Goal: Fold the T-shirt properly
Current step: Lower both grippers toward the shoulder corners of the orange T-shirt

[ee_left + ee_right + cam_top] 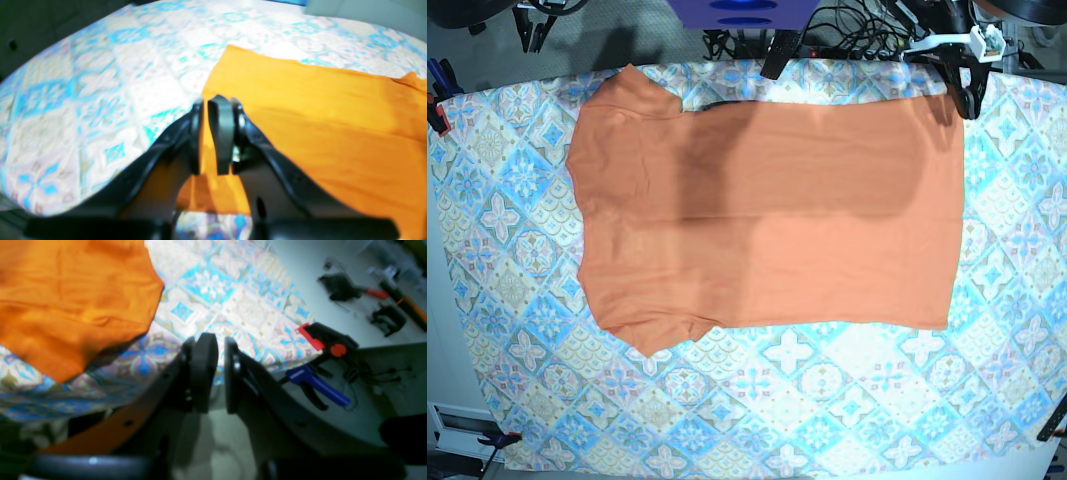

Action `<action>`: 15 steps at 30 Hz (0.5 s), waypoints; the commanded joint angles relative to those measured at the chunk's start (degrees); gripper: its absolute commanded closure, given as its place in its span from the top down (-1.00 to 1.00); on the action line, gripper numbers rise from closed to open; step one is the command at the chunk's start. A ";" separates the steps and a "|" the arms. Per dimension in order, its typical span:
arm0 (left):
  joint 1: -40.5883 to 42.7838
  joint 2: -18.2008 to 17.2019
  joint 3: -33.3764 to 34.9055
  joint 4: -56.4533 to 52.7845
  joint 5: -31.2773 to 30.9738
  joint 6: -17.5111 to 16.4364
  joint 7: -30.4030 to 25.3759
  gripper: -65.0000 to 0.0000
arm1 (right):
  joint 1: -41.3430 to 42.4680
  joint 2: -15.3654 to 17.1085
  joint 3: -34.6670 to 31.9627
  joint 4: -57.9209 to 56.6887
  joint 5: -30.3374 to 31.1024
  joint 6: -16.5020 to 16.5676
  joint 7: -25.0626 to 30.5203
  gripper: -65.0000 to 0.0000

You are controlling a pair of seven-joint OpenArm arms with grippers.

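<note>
The orange T-shirt [767,220] lies flat on the blue-and-pink patterned tablecloth [827,400], sleeves toward the left in the base view. My left gripper [208,100] hovers over a straight edge of the T-shirt [317,133] near its corner, jaws a narrow gap apart with nothing between them. My right gripper [218,338] hangs beyond a sleeve of the T-shirt [66,300], just past the table's edge; it is also slightly open and empty. In the base view both arms sit at the far edge, the left arm [959,85] by the shirt's far right corner.
A red-and-black clamp [328,340] and a blue clamp [315,385] grip the table edge near my right gripper. Tools [347,288] lie on the floor beyond. Cables and gear [857,25] crowd the far side of the table.
</note>
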 commanded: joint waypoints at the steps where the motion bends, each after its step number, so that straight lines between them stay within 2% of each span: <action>1: 0.27 0.08 -0.12 2.73 -0.28 -0.05 -0.22 -0.78 | -1.02 0.50 0.60 2.51 0.35 -0.38 0.44 -0.75; 5: -0.70 0.17 0.05 7.92 1.04 -0.14 8.22 -0.77 | -1.02 0.59 0.51 8.84 0.26 -0.38 -6.68 -0.75; 9: -3.60 -0.18 0.14 9.76 1.56 -0.23 19.64 -0.76 | 0.47 2.17 0.25 15.52 0.26 -0.11 -17.85 -0.75; 14: -7.12 -4.40 0.14 12.40 1.65 -0.41 36.08 -0.77 | 5.31 2.61 0.16 18.42 0.26 -0.11 -31.82 -0.74; 15: -7.91 -5.11 0.14 13.45 1.65 -1.37 39.69 -0.78 | 6.54 2.61 0.16 18.60 0.26 -0.11 -34.55 -0.74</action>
